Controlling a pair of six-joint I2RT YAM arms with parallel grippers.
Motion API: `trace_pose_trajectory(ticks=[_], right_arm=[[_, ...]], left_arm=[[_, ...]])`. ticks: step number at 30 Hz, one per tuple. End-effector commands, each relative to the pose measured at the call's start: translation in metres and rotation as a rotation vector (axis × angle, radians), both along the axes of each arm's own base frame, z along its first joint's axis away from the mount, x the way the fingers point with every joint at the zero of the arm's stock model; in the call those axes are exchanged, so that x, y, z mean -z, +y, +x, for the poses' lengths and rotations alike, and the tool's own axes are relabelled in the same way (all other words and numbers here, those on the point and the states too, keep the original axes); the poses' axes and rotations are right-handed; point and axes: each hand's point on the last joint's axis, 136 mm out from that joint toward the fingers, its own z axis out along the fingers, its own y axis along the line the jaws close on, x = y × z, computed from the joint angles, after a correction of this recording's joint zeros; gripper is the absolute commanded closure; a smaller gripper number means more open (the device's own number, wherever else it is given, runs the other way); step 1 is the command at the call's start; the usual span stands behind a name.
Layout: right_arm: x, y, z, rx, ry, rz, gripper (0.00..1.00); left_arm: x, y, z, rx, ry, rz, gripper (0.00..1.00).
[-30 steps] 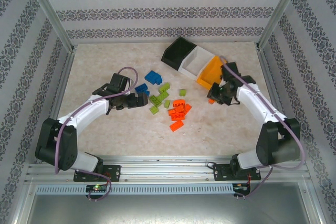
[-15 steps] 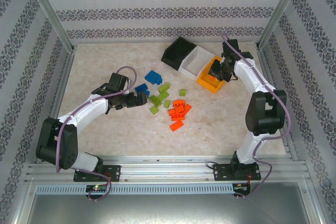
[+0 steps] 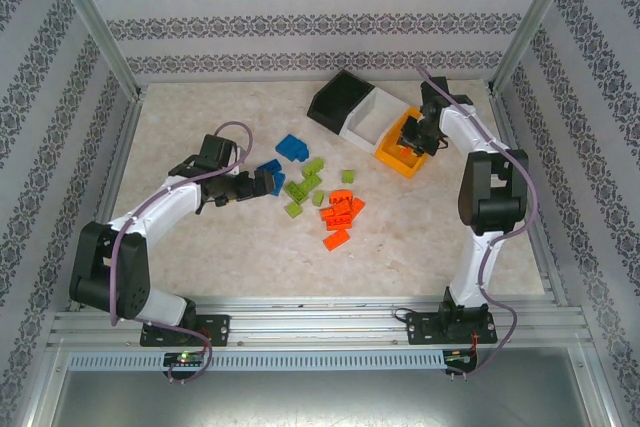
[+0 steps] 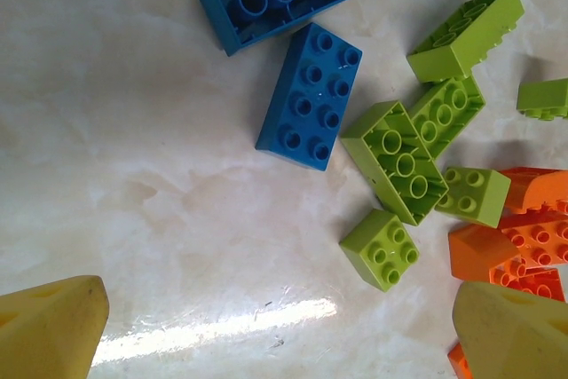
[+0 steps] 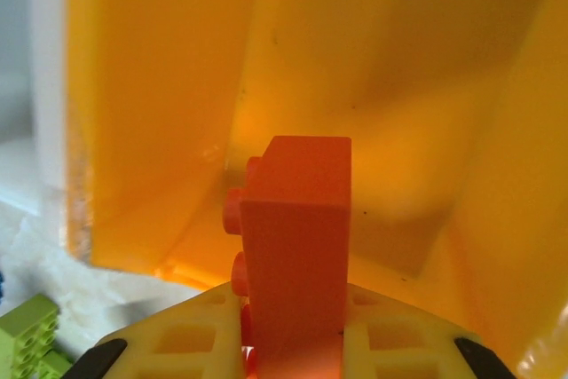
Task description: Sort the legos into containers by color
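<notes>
Bricks (image 3: pixel 338 209): we find blue, green, orange pieces loose.
Right gripper (image 5: pixel 288 336): pinching orange brick (image 5: pixel 297 237) inside orange bin (image 5: pixel 160 86).
Left gripper (image 4: pixel 284 326): spread wide beside blue brick (image 4: pixel 311 97).

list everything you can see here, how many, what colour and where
black bin: one, black, back of the table, left end of the joined row
white bin: one, white, middle of the row
orange-yellow bin: one, orange-yellow, right end of the row
blue legos: at least three, blue, table, ahead of the left fingers
green legos: about six, lime green, table centre, between blue and orange
orange legos: small pile, count unclear, orange, right of the green
held lego: one, orange, inside the orange-yellow bin
table: one, pale marbled
left fingers: two, yellow, open, over the table near the blue legos
right fingers: two, yellow, shut on the held lego
</notes>
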Motion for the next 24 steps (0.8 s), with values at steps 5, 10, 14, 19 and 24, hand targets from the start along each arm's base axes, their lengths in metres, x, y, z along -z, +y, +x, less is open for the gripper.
trace_pose_trajectory(ticks=[5,10,14,19,24], right_arm=[[0.001,-0.008,0.009,0.011,-0.001,-0.024,0.71],[-0.001,-0.009,0.008,0.015,0.001,-0.032,0.59],[-0.005,-0.011,0.006,0.016,-0.002,-0.042,0.5],[-0.02,-0.012,0.003,0.016,-0.029,-0.047,0.48],[-0.051,-0.009,-0.002,0.018,-0.102,-0.039,0.47]], left_arm=[[-0.003,0.003,0.005,0.026,0.009,0.002,0.0],[-0.002,0.005,0.006,0.019,0.011,-0.005,0.0],[-0.001,0.006,0.005,0.016,0.012,-0.009,0.0],[-0.005,0.006,0.007,0.015,0.002,-0.017,0.0],[-0.008,0.005,0.008,0.015,-0.004,-0.029,0.0]])
